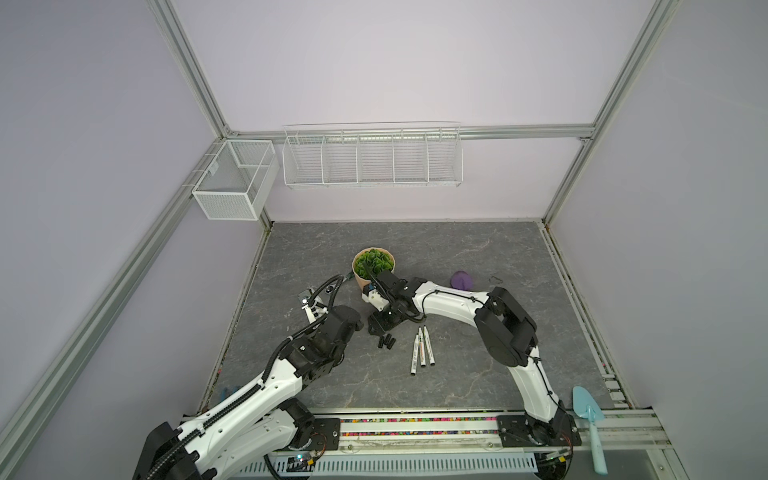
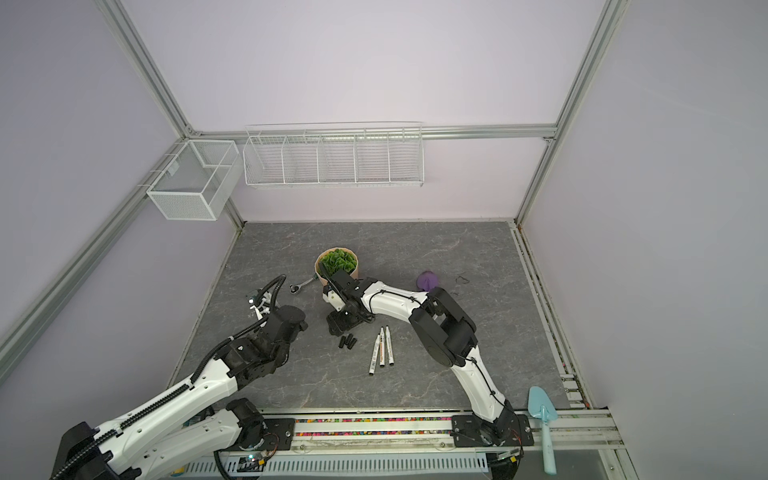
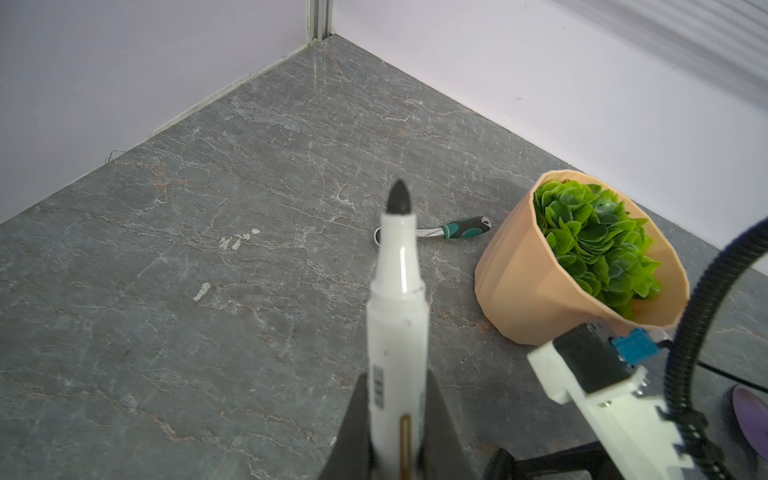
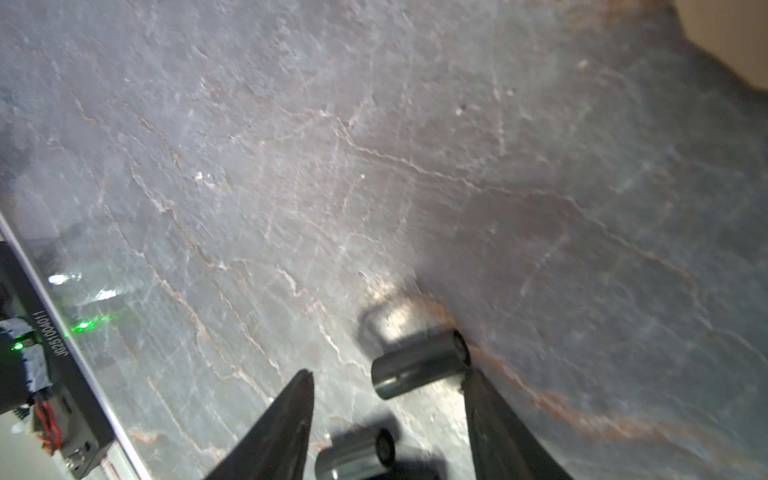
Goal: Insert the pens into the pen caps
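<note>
The grey, marble-veined stone-look desk [image 1: 457, 249] carried a faceted peach pot [image 1: 358, 286] of green leaves, standing upright. Just left of the pot lay a metal ratchet wrench with a green-and-black handle [image 2: 300, 285], its handle end nearest the pot. Well to the pot's right sat a rounded purple scoop [image 1: 462, 280], and farther right a small dark wire loop [image 1: 494, 279]. In front of the pot lay a tight cluster of short black cylindrical plastic caps [image 1: 386, 342]. Front-right of the pot, three slim white marker pens [image 1: 422, 350] lay side by side.

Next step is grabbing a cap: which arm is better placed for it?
Right. The right gripper hangs open over the pen caps, one cap showing between its fingers in the wrist view; the left gripper is shut on a pen.
</note>
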Robot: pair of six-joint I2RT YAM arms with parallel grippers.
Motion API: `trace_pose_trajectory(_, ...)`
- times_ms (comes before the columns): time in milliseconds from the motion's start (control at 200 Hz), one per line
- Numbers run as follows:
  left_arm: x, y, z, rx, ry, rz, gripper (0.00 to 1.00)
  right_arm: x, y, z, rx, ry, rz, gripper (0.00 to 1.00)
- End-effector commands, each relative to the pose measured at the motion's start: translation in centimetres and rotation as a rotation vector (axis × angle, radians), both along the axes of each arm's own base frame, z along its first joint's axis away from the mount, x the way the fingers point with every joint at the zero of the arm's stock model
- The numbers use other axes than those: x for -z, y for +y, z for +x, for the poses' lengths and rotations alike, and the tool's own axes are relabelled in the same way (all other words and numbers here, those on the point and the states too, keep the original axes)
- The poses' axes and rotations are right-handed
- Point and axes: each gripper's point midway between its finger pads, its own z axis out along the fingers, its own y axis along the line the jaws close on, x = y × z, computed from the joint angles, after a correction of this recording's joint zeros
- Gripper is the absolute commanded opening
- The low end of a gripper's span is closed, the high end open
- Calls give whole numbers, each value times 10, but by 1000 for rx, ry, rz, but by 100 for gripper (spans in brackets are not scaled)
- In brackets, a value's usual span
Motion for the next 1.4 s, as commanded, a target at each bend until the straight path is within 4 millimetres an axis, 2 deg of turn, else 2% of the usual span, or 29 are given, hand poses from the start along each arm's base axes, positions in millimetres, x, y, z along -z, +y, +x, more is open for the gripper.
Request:
trace_pose_trajectory(0, 4, 7, -2, -17, 10, 26, 0, 23, -12, -5, -20, -15, -125, 59)
trace_pose_trajectory(400, 3, 4, -2, 10, 10, 35, 0, 31, -6, 10, 10, -69, -186, 57)
trace_pose_trajectory(530, 3, 3, -2, 21, 14, 38, 0, 34, -15, 18, 51, -101, -236, 56)
trace_pose_trajectory(690, 3, 1, -1, 35, 14, 41, 0, 35, -37, 33, 140, -133, -299, 55)
trace_pose_trajectory(810, 3, -2, -1, 51, 13, 35, 0, 30, -48, 40, 201, -127, -272, 55)
trace_pose_trajectory(955, 2, -7, 1, 70, 11, 15, 0, 11, -32, 36, 160, -149, -154, 56)
trace_pose_trajectory(1015, 6, -9, 4, 84, 25, -10, 0, 6, -28, 36, 144, -165, -134, 56)
trace_pose_trajectory(1235, 43, -14, 21, 208, 114, -261, 0, -11, -23, 27, 88, -218, -75, 56)
trace_pose_trajectory(1315, 50, -17, 28, 273, 133, -281, 0, -20, -25, 27, 108, -239, -46, 56)
trace_pose_trajectory(1395, 60, -15, 31, 283, 189, -229, 0, -31, -26, 27, 118, -263, -15, 56)
